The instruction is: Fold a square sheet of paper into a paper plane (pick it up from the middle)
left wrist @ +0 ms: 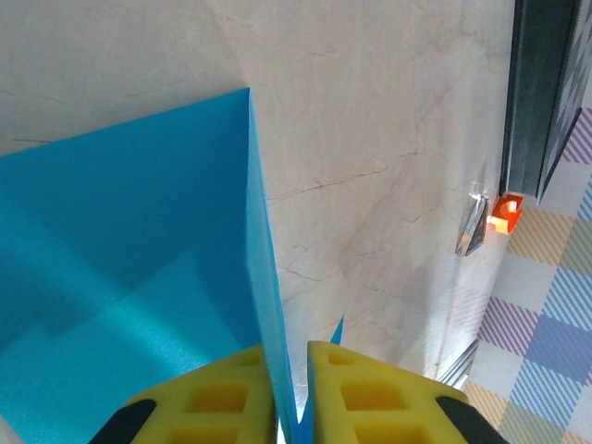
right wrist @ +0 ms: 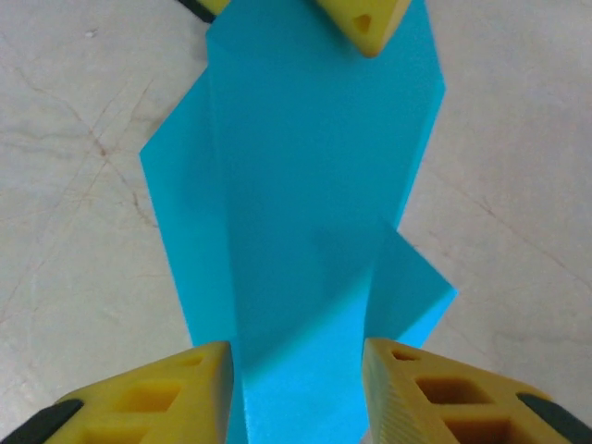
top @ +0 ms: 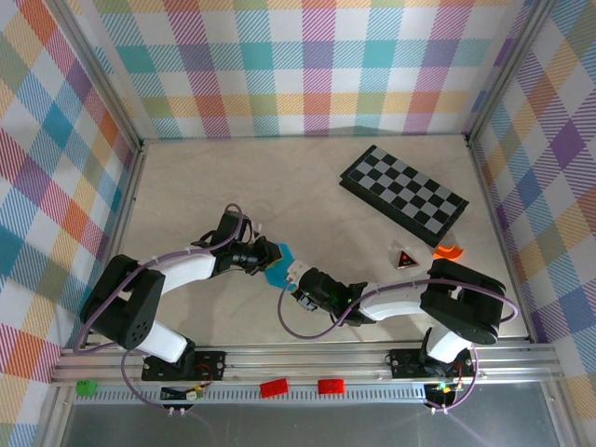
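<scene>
From the top camera, my two arms reach in from the near rail and meet low on the pale marbled table (top: 223, 177), left of its middle. My left gripper (top: 264, 256) and right gripper (top: 296, 275) face each other with the cyan-blue sheet of paper (top: 276, 264) between them, already creased. Further back on the right lies a black-and-grey checkered board (top: 402, 189), set at an angle. Nearer to me than the board sit a small dark triangular piece (top: 404, 258) and a small orange curved piece (top: 448, 250). Bright plaid walls (top: 298, 65) close in the table on three sides. Two red blocks (top: 274, 387) and a green one (top: 86, 386) sit by the metal rail in front of my bases. From my left wrist camera, my left gripper (left wrist: 291, 407) has its yellow fingers (left wrist: 222, 398) pressed almost together on a raised fold of the sheet of paper (left wrist: 139, 259), which stands on edge between them while the rest spreads out to the left. The board's dark edge (left wrist: 532, 92) and the orange piece (left wrist: 506, 212) show far right. From my right wrist camera, my right gripper (right wrist: 296, 388) has its fingers (right wrist: 157, 398) part open, and the sheet of paper (right wrist: 305, 185) runs through the gap, raised off the table, with angled folded corners. I cannot tell whether the pads touch its edges. A yellow fingertip (right wrist: 365, 18) of my left gripper touches the paper's far end.
</scene>
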Available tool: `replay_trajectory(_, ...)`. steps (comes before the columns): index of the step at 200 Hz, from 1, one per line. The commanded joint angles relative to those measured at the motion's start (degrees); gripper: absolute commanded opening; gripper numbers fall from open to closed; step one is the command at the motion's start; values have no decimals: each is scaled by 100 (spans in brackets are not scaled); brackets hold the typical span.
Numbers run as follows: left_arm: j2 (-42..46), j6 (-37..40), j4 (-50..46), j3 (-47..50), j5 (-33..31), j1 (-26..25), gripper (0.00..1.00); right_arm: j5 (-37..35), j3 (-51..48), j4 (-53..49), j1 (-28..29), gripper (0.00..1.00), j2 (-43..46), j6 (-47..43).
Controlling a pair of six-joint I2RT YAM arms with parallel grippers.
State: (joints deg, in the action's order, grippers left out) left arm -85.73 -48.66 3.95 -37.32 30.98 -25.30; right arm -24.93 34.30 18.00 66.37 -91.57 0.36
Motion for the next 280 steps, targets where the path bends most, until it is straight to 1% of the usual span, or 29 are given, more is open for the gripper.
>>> replay_trajectory(1,127,-38,122,-47,164,43,15,-168,196,120,25,38,-147,-231)
replay_trajectory(37,110,-38,130,-60,185,43,15,-181,181,164,34,32,-166,-212)
replay_trajectory(88,85,-33,152,-58,206,43,14,-214,151,64,34,32,-229,-125)
replay_trajectory(116,66,-38,151,-64,215,43,13,-223,84,146,42,28,-199,-85)
replay_trajectory(177,39,-18,117,-66,180,43,11,-135,-46,327,39,27,-118,137)
replay_trajectory(266,44,-20,76,-56,127,43,9,-30,-255,704,34,28,-52,191)
replay_trajectory(280,39,-20,71,-54,127,43,9,-4,-275,749,38,21,-58,205)
